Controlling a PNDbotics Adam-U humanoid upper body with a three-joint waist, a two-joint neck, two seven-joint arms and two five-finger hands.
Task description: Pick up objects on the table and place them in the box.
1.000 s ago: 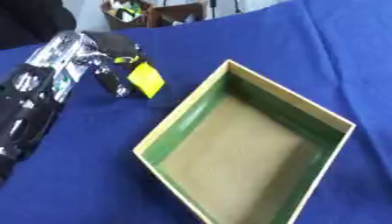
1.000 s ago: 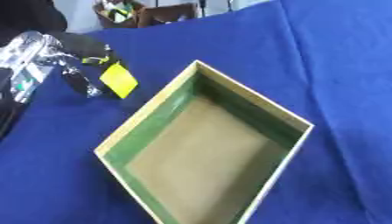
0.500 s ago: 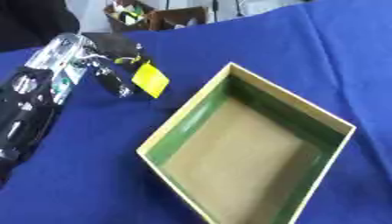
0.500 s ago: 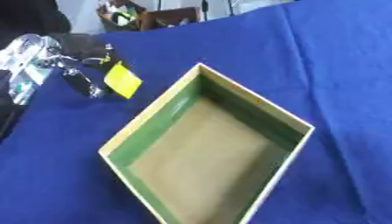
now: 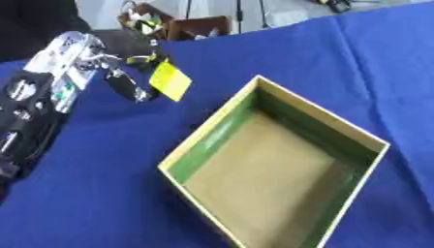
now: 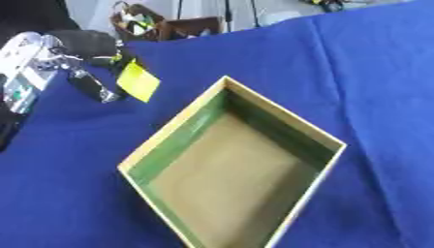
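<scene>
Left eye view has the yellow card [image 5: 171, 81] up at the far left of the blue cloth [image 5: 101, 193], pinched at its top edge by the left hand [image 5: 127, 77], fingers curled round that edge while the card hangs tilted, just short of the box [image 5: 212, 140]. It looks thin, light and a bit floppy, so my guess is an edge pinch like this one is the sensible hold; flat on the cloth it would be awkward to lift. Between card and box there's only a short stretch of cloth to cross, and the box sits open, green inside walls, tan floor, nothing visible in it. Carrying the card over the near rim and letting it drop in looks like the next job. Beyond the table edge, a brown box [image 5: 199, 26] with clutter. Right hand isn't showing in either view
</scene>
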